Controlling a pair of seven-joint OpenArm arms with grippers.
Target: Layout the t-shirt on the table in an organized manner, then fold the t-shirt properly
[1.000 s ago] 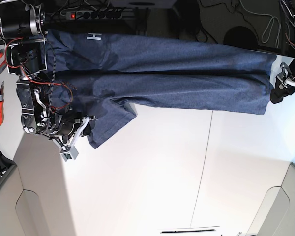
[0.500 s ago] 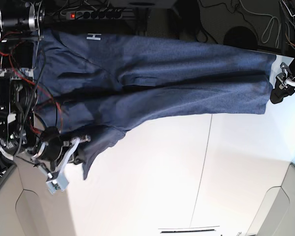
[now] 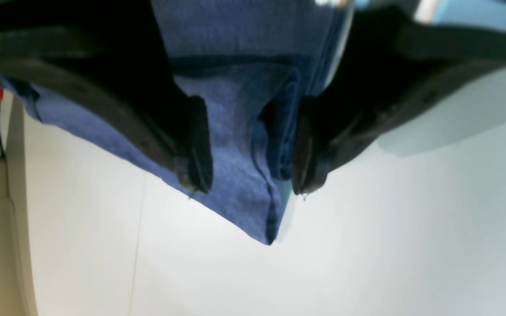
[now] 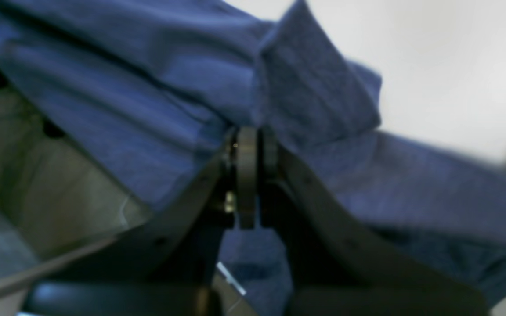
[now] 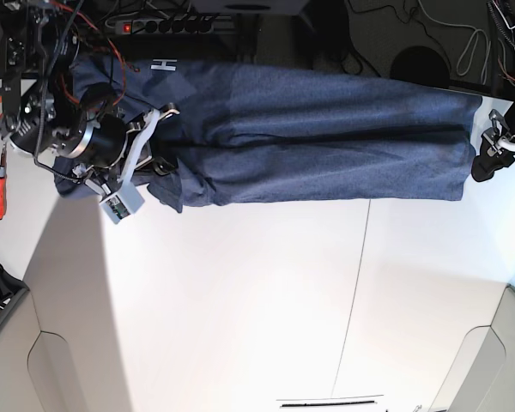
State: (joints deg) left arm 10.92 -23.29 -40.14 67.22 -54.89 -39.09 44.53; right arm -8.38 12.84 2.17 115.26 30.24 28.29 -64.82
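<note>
The navy t-shirt lies stretched along the far edge of the white tabletop. The right claw is clenched on its fabric; the left claw stands released, straddling a shirt corner.

One marking is legible: a white block letter "H", lying on its side in the base view, printed on the t-shirt near its far edge. Both wrist views show no readable text, labels or numbers.
</note>
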